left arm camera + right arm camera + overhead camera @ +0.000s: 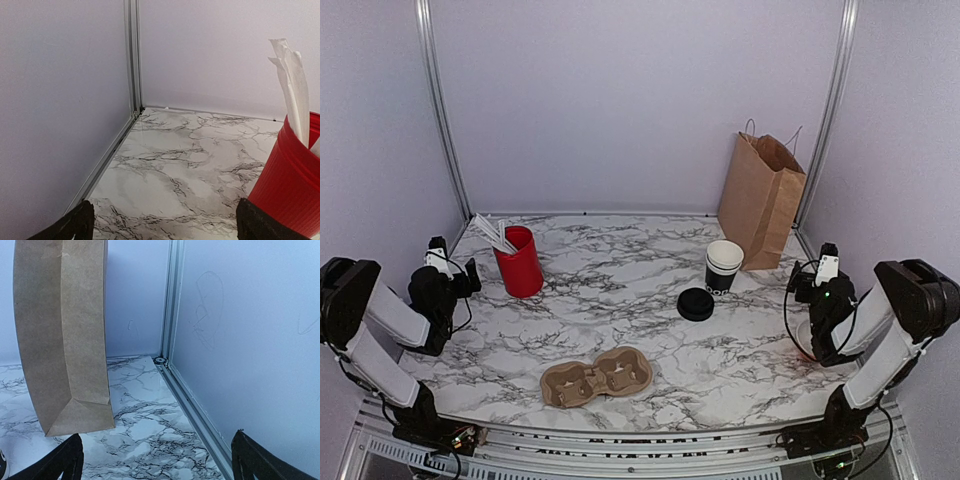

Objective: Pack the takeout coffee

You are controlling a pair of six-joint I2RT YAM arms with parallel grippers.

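Note:
The takeout coffee cup [724, 266], black with white print and a white inside, stands uncovered at the right middle of the marble table [620, 330]. Its round black lid [696, 304] lies flat on the table just in front-left of it. My left gripper [457, 258] hovers at the far left, open and holding nothing. In the left wrist view the left gripper [165, 231] has bare marble between its fingers [75, 226]. My right gripper [813, 264] is at the far right, to the right of the cup, also open. The right gripper [157, 465] faces the back right corner.
A brown paper bag [760, 200] [65, 335] stands open behind the cup at the back right. A red cup [519, 262] [292, 185] with white sticks [292, 85] is close to the left gripper. A cardboard two-cup carrier [596, 377] lies near the front edge. Walls enclose three sides.

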